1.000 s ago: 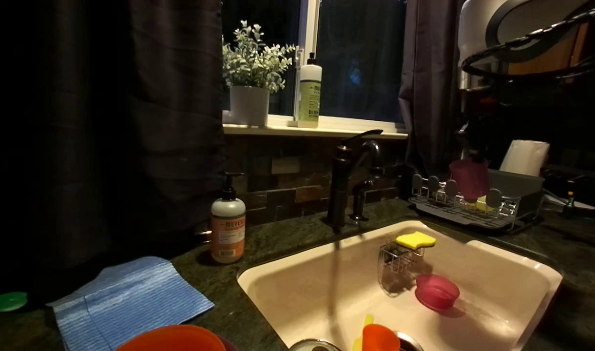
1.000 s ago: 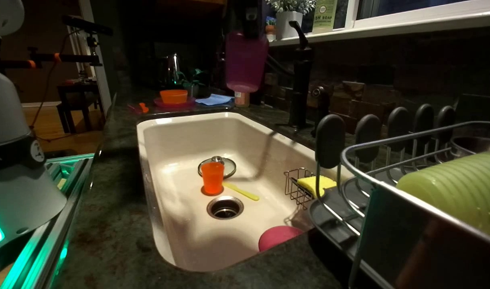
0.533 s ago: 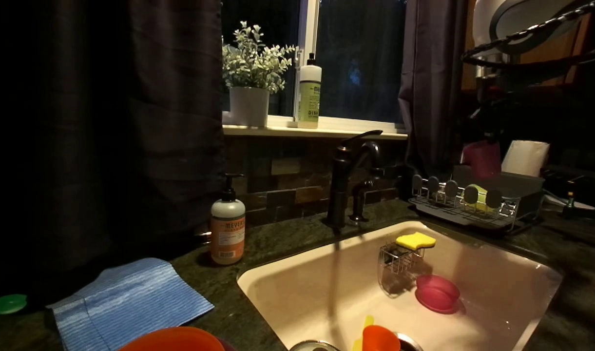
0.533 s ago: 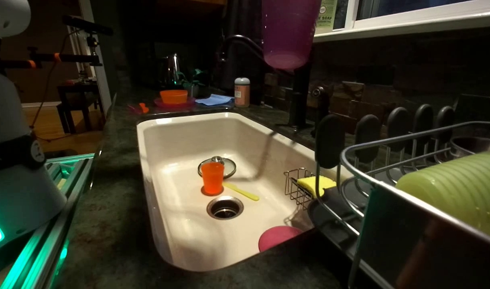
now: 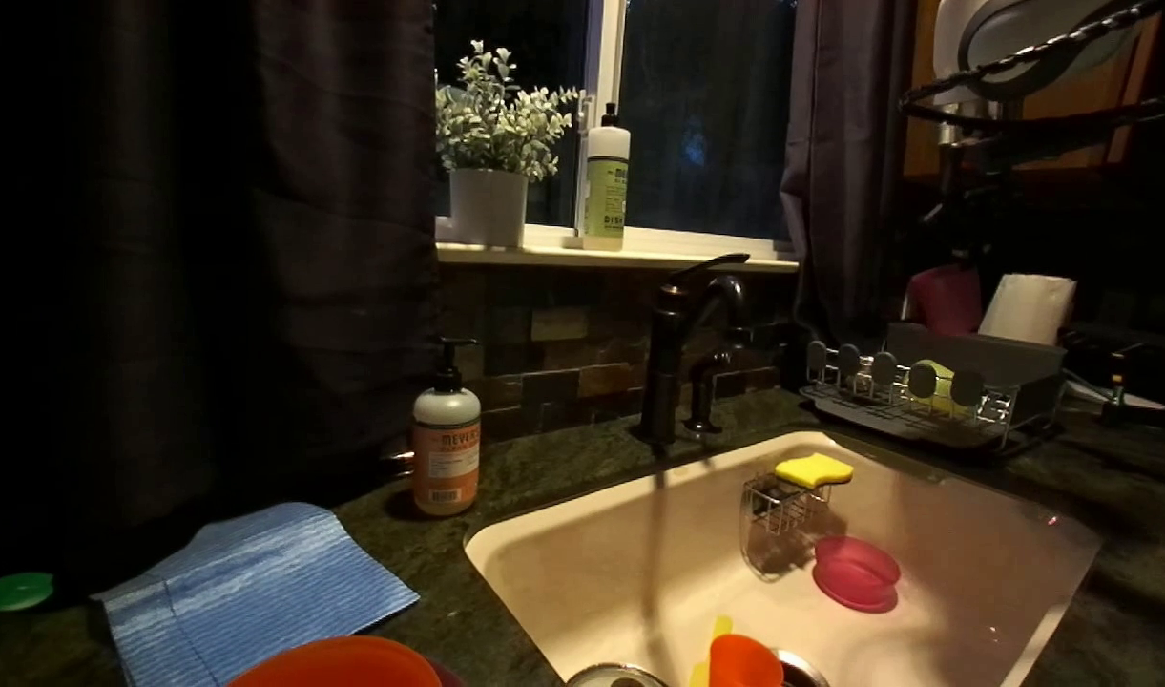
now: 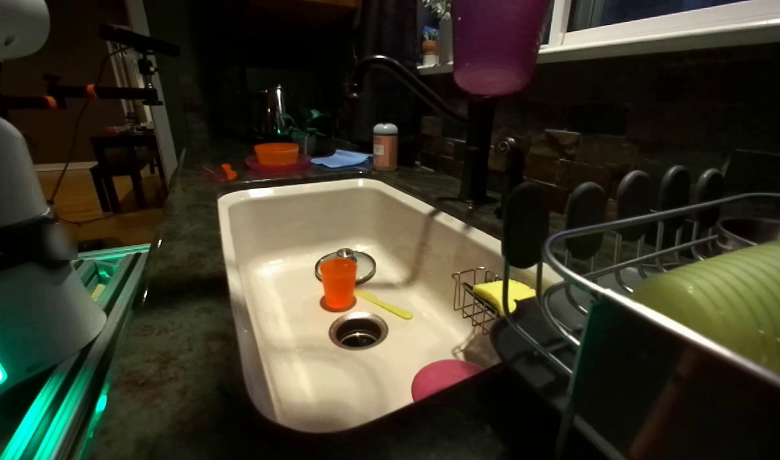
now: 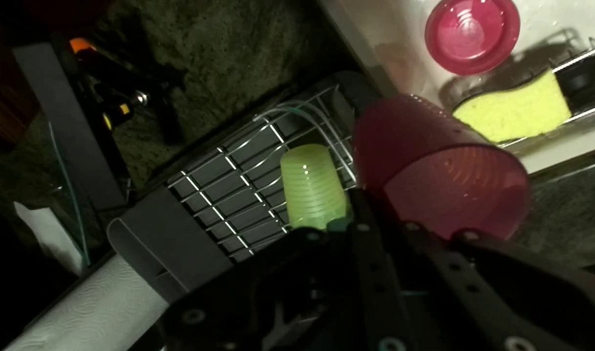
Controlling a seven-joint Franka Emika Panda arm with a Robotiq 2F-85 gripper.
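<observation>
Between fingertips of black two-fingered gripper (image 7: 381,209), jaws narrow, sits pinched wall of translucent magenta plastic cup (image 7: 438,161); cup hangs in air, base down. Lower down: grey dish rack with silver wires (image 7: 219,195), lime-green ribbed plastic cup (image 7: 312,190) inside. Past rack: glossy off-white sink (image 6: 313,217), holding round pink plastic bowl (image 7: 472,36), yellow wavy-edged sponge (image 7: 516,109) on metal wire caddy (image 5: 780,501), upright orange plastic cup (image 6: 338,283) near round metal drain (image 6: 358,331).
</observation>
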